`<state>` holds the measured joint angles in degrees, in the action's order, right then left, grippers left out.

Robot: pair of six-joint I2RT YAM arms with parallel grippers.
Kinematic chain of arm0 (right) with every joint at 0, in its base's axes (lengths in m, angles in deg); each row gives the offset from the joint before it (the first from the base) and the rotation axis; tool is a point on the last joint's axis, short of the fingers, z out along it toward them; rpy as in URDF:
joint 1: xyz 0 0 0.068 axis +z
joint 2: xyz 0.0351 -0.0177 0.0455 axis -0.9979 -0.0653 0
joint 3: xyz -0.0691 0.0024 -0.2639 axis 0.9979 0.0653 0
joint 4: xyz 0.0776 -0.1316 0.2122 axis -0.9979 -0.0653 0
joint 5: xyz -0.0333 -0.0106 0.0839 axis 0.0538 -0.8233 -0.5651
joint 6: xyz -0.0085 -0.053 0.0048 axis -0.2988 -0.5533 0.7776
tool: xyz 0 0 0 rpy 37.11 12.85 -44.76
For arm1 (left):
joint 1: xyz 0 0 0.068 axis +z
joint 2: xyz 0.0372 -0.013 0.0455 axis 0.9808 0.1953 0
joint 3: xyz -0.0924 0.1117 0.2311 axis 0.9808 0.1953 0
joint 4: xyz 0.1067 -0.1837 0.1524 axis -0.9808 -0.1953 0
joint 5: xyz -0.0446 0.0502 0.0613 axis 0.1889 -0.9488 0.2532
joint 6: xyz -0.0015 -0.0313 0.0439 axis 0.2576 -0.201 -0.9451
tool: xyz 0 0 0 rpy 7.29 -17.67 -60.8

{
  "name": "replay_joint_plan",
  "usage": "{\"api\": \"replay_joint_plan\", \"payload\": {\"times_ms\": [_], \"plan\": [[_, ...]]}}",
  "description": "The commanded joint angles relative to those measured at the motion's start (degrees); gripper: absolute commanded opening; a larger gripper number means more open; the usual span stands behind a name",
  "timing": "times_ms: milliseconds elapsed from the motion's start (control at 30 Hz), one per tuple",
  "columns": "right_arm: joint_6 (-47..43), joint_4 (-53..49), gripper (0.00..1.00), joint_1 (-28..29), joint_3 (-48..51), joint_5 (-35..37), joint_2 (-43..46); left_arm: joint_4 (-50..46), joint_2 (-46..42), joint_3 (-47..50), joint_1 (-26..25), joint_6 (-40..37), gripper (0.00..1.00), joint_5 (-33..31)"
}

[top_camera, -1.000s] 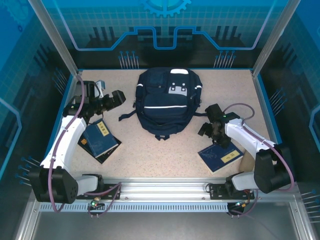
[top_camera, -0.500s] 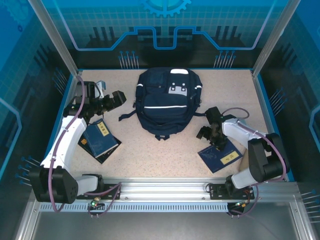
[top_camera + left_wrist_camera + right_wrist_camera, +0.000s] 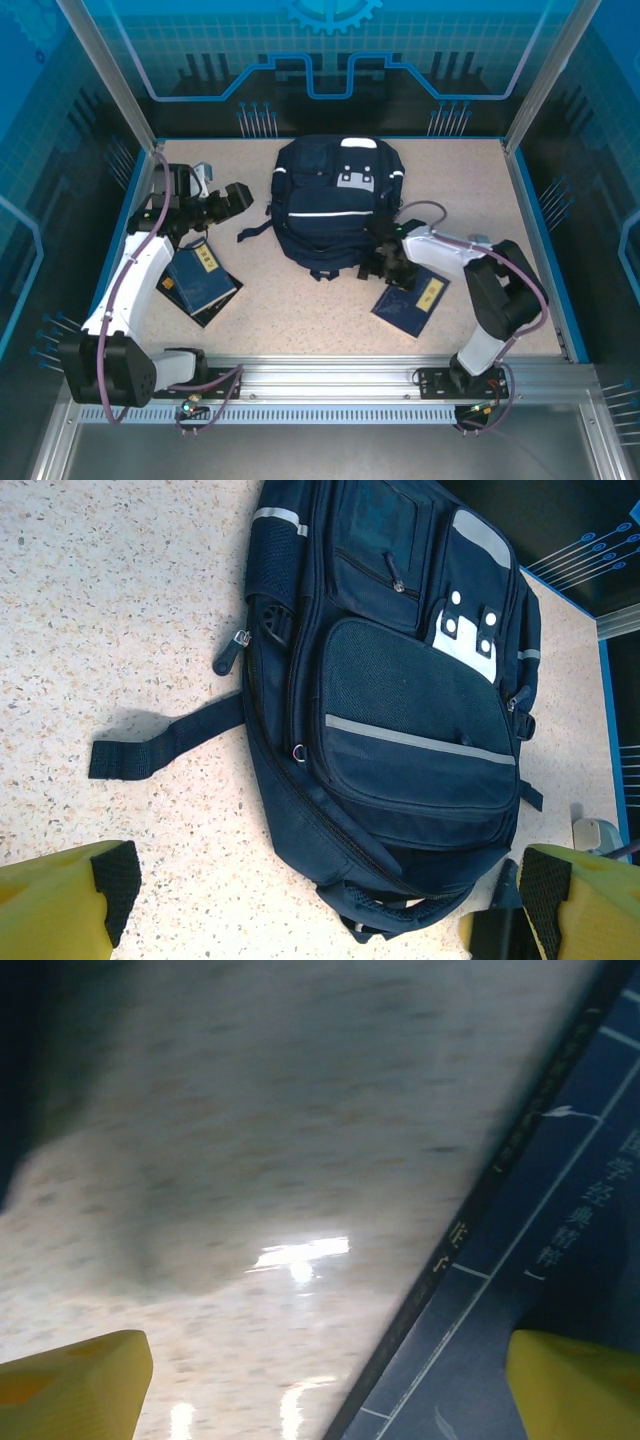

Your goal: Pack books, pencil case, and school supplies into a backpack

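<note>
The table (image 3: 290, 320) carries everything. The backpack (image 3: 335, 205) lies flat, front up, at the far middle, with no open mouth showing (the zips look closed, though I cannot be sure). The right gripper (image 3: 385, 262) sits low just beside the pack's near right corner, jaws wide apart and holding nothing. 1 yellow pad (image 3: 575, 1385) is over a book (image 3: 410, 300), the other above bare table. The step in hand looks like picking up this book. Next, the jaws must straddle its thin edge and close. The left gripper (image 3: 235, 197), also wide open and empty, faces the pack from the left. 2 stacked books (image 3: 200, 280) lie near left, and a loose strap (image 3: 165, 745) trails toward them.
</note>
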<state>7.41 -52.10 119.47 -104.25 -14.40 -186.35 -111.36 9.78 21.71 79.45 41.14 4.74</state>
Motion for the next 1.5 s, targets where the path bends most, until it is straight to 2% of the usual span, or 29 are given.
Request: {"api": "replay_joint_plan", "payload": {"times_ms": [0,167,333,467,700,833,1067,1233,1467], "plan": [[-1.7,-2.5,0.91,4.0,-4.3,0.7,-3.6,0.5,0.4,-0.1,0.7,-0.5,0.99,1.7],[-2.4,-8.2,0.91,5.8,-9.5,4.8,-1.3,0.5,0.6,-0.2,0.7,-0.4,0.99,2.3],[-2.0,-13.9,0.90,4.6,-9.4,9.6,4.6,-0.1,0.8,-0.6,0.7,-1.1,0.99,2.1],[-2.9,-15.4,0.90,-0.8,-4.9,9.8,10.4,0.3,2.0,-0.9,0.7,-0.8,0.99,4.8],[-5.9,-11.4,0.85,-11.3,5.5,3.3,16.9,0.7,4.7,-1.1,-1.6,1.1,0.99,9.0],[-8.0,-9.8,0.79,-16.4,10.2,0.6,17.4,0.6,6.6,-0.9,-8.8,2.3,0.97,8.5],[-9.4,-6.4,0.56,-21.0,15.4,-2.2,16.4,2.9,12.7,-0.1,-23.0,7.1,0.88,6.8],[-9.7,-4.9,0.48,-21.8,16.2,-3.3,13.7,5.1,17.7,-1.0,-32.3,10.8,0.80,3.4],[-9.2,-4.1,0.43,-22.1,16.6,-3.1,11.9,7.0,29.1,-5.3,-43.1,16.0,0.65,1.3]]}}
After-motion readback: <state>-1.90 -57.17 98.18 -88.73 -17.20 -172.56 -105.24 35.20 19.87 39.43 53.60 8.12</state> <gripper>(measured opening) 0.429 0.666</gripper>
